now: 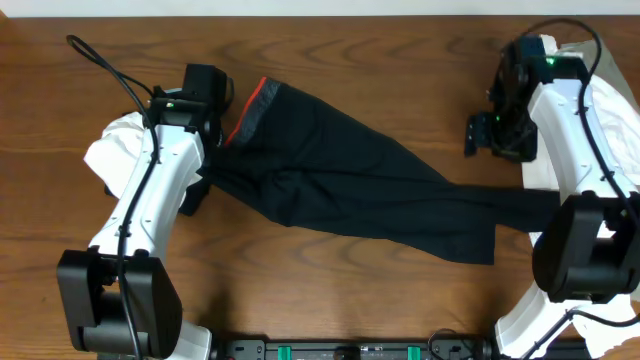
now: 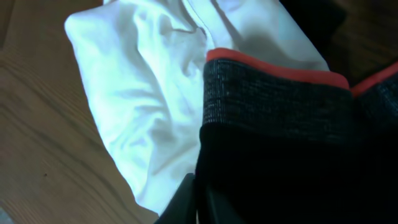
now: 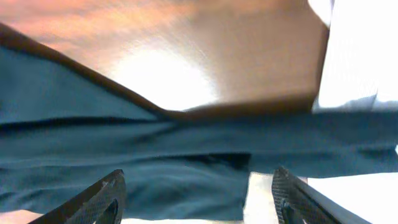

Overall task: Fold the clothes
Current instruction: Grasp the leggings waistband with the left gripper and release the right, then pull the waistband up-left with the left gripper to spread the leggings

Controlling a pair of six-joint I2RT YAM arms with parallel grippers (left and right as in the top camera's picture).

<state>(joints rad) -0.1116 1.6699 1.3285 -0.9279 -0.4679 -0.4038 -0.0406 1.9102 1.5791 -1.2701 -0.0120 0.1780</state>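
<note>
Across the wooden table (image 1: 400, 60), black trousers (image 1: 350, 180) spread on a slant, red-edged waistband (image 1: 250, 110) at upper left, leg ends at lower right (bare wood above and below). Pinched at the waistband by the left gripper (image 2: 199, 198), fingers closed on dark cloth, over a white garment (image 2: 143, 93). Near one trouser leg, right gripper (image 3: 198, 182) spread wide, grasping nothing, beside more white cloth (image 1: 615, 110).
</note>
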